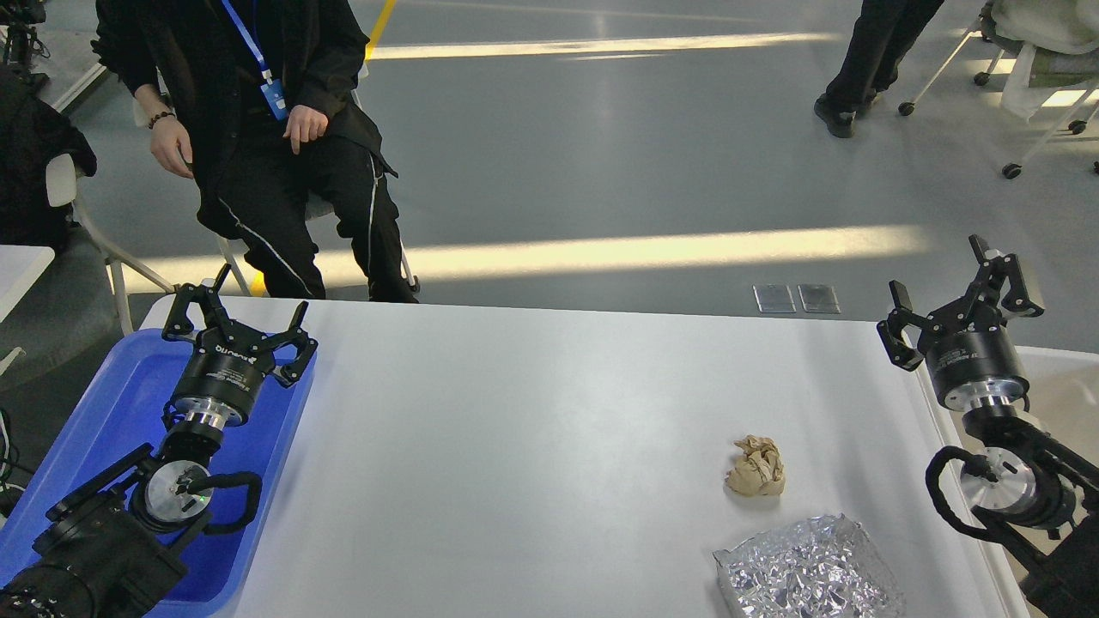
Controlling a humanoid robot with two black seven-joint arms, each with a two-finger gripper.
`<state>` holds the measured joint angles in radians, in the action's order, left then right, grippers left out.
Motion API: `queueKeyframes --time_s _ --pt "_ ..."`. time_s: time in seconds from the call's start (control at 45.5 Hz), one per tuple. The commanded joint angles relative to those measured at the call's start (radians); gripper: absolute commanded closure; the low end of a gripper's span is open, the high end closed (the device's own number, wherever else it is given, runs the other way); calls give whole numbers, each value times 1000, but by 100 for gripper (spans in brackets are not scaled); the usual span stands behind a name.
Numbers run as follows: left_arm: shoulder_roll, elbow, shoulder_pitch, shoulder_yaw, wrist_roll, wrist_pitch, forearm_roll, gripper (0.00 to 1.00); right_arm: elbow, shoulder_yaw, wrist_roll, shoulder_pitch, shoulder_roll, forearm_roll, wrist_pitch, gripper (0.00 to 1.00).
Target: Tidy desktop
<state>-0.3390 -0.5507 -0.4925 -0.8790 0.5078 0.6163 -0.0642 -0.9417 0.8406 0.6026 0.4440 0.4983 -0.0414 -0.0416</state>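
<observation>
Litter on the surface [532, 446] is confined to the near right: a crumpled brown paper ball [756, 467] sits alone in the open, and a crinkled sheet of silver foil [807, 575] lies just nearer, at the front edge, the two close but apart. The rest of the white desktop looks bare. Both arms hang idle at the flanks, so I judge the tidying has not yet taken up either piece. The left end effector [238, 330] hovers over the blue tray [103, 412] at the left side, fingers spread and empty. The right end effector [960, 302] stands off the right edge, above what seems a pale bin [1060, 386], its fingers likewise parted with nothing between them. The step in hand looks like choosing and reaching for the first piece. The right arm is the nearer one; the next move calls for swinging it inward and down over the paper ball, straddling the wad with fingers wide, then closing gently since crumpled paper gives. The foil, flat and broad, will probably want an edge pinch.
</observation>
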Motion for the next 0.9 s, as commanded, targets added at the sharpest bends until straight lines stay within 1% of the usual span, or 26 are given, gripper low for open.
queueKeyframes --time_s 0.0,0.088,0.132,0.198,0.307,0.439,0.527,0.593,0.681,0.878 --pt "0 0 0 0 0 -1 0 0 -11 8 -128 -4 54 3 -4 0" --pt "0 0 0 0 0 -1 0 0 -46 5 -200 -4 91 3 -4 0" --pt "0 0 0 0 0 -1 0 0 -63 2 -227 -2 104 3 -4 0" --pt "0 0 0 0 0 -1 0 0 -74 -6 -239 4 120 3 -4 0" --pt "0 0 0 0 0 -1 0 0 -104 -21 -237 5 152 -17 -12 0" --pt "0 0 0 0 0 0 0 0 -181 -52 -239 5 218 -35 -14 0" --pt "0 0 0 0 0 0 0 0 -196 -75 -237 7 255 -54 -52 0" --pt "0 0 0 0 0 0 0 0 -200 -104 -239 9 284 -67 -101 0" --pt "0 0 0 0 0 0 0 0 -213 -164 -241 15 327 -78 -124 0" --pt "0 0 0 0 0 0 0 0 -302 -284 -242 59 460 -178 -124 0"
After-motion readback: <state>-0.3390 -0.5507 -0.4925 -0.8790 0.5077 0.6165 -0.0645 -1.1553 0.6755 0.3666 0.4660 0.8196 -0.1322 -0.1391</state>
